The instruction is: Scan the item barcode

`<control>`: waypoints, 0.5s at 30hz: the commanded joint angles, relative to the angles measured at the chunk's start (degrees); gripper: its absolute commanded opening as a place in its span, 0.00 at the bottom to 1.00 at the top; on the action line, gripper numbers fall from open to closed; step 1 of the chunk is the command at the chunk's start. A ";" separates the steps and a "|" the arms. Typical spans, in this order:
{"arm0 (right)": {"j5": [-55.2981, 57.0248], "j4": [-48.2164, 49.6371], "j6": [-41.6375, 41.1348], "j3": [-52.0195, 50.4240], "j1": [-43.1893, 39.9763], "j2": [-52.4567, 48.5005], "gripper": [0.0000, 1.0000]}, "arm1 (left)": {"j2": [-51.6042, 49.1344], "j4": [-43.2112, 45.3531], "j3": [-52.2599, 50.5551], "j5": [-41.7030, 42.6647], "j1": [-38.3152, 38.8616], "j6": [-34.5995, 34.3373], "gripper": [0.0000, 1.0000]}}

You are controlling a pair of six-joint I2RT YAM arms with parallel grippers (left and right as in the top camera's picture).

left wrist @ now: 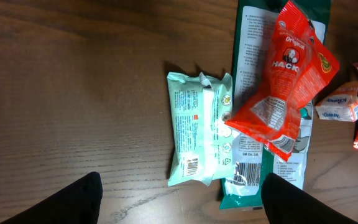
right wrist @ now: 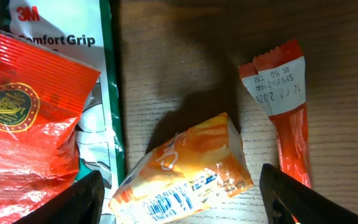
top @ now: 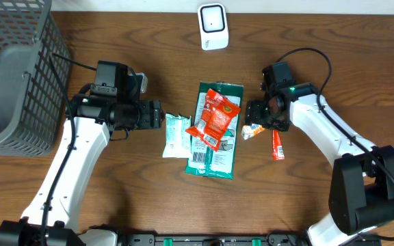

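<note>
The small orange packet lies crumpled on the desk, right of the green 3M pack and left of a red stick sachet. Its lettering faces up on the whitish near end. The right pincer straddles it with jaws wide; whether they touch it is unclear. The left pincer is open and empty.

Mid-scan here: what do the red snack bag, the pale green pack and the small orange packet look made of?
Red snack bag: likely thin plastic film, glossy, going by its crinkles and glare. Pale green pack: soft plastic wrap, slightly shiny, wrinkled with a crimped top seam. Small orange packet: shiny film or coated paper; its creases catch light, but which is unclear.
</note>
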State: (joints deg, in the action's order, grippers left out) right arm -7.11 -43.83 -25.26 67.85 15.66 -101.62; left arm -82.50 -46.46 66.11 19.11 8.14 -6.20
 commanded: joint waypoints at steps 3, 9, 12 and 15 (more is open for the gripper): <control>0.61 -0.48 -0.44 -0.31 0.94 0.02 0.73 | 0.50 -0.22 0.61 -0.57 -0.04 -0.33 0.82; 0.61 -1.62 -0.42 -0.35 0.96 0.02 0.65 | 0.50 -0.22 0.61 -0.57 -0.04 -0.33 0.82; 0.63 -2.71 0.87 -0.55 0.94 0.02 0.64 | 0.50 -0.22 0.61 -0.57 -0.04 -0.33 0.82; 0.63 -2.82 4.46 -0.57 0.94 0.02 0.62 | 0.50 -0.22 0.61 -0.57 -0.04 -0.33 0.82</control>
State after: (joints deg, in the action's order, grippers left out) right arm -7.01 -46.57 -24.47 67.77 16.05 -101.62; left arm -82.50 -46.48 66.11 19.11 8.14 -6.20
